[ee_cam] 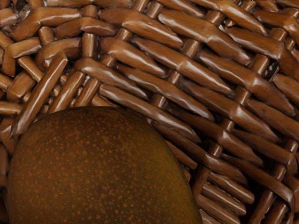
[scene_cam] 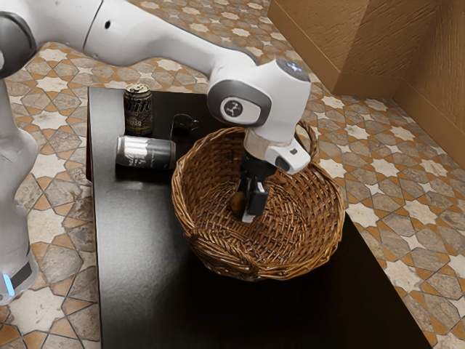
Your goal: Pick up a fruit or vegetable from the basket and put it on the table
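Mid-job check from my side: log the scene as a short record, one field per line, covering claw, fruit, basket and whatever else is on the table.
claw: down inside the basket, at the fruit
fruit: brownish green, speckled, inside the basket
hold on fruit: cannot tell
basket: brown wicker, on the table
upright can: dark, outside the basket
lying can: silver and black, on its side near the upright can
table: black top
task: fruit not yet on the table

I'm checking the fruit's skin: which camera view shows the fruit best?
The wrist view: the speckled, brownish-green fruit looms large there. The exterior view shows it small, inside the basket beside the gripper.
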You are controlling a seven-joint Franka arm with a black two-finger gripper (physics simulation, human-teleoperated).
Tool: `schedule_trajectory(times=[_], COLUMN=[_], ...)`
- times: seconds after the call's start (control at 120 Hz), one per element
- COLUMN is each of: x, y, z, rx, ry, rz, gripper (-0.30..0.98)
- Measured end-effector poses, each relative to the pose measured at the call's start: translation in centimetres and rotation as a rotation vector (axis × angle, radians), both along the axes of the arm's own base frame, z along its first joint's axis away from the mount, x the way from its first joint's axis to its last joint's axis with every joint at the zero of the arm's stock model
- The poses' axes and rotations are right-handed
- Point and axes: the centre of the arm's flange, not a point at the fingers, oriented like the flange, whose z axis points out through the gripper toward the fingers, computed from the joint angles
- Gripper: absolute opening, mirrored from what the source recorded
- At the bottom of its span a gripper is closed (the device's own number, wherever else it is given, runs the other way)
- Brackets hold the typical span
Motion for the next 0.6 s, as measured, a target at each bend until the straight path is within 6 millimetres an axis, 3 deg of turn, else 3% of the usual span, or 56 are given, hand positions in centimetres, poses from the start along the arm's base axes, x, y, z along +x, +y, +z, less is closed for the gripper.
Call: schedule_trajectory(times=[0.483,0.6], x=[0.6,0.9], y=[0.4,0.9], z=[-1.1,-1.4], rx=[0.025,0.026], ry=[0.005,0.011], rz=[0.033,0.042], gripper=[0.64,0.42])
